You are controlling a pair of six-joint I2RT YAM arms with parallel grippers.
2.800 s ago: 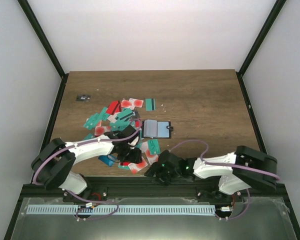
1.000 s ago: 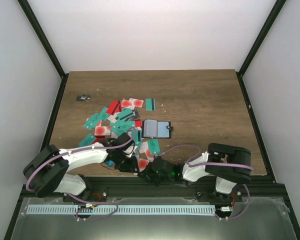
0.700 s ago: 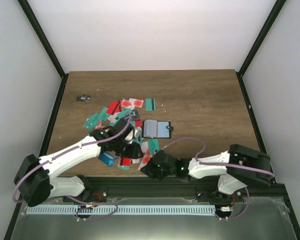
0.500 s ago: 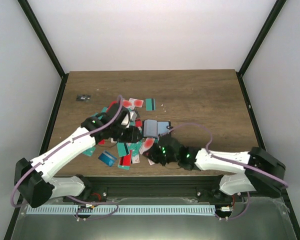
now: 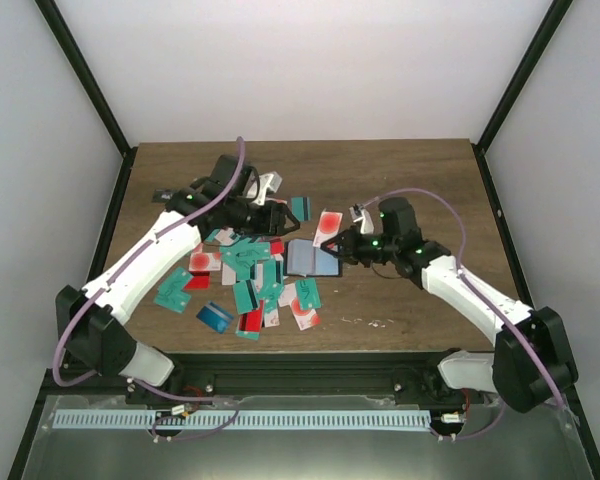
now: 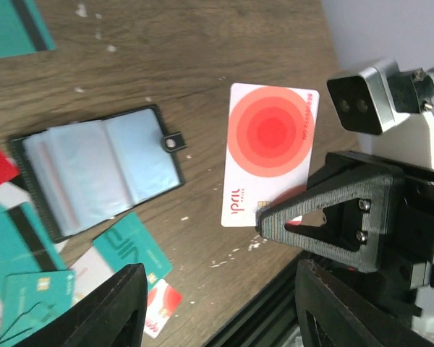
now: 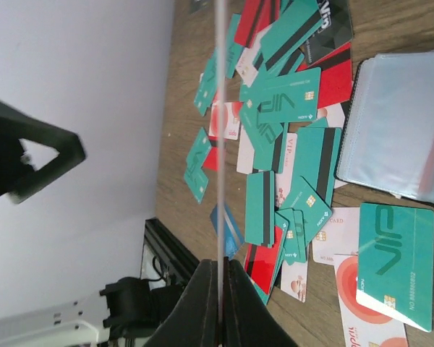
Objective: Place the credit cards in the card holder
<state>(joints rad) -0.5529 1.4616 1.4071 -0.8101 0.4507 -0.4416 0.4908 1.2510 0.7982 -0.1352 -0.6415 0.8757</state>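
Observation:
The card holder [image 5: 312,258] lies open on the table, grey and light-blue inside, with its snap tab to the right; it also shows in the wrist views [image 6: 101,173] [image 7: 405,137]. My right gripper [image 5: 342,243] is shut on a white credit card with a red circle [image 5: 328,225], held in the air just above and right of the holder. That card faces the left wrist camera [image 6: 271,163] and shows edge-on in the right wrist view [image 7: 220,130] between my shut jaws [image 7: 220,267]. My left gripper [image 5: 280,215] hovers open and empty [image 6: 217,278] over the far side of the loose credit cards [image 5: 250,270].
Teal, red, blue and white cards [image 7: 282,108] are scattered left of and in front of the holder. One teal card [image 5: 300,207] lies apart behind it. A tiny dark grey object [image 5: 166,195] sits at the far left, near the table's edge and black frame post.
Both arms have swung from the near edge out over the table. The right gripper has carried the white red-circle card up beside the holder. The left gripper has moved behind the pile.

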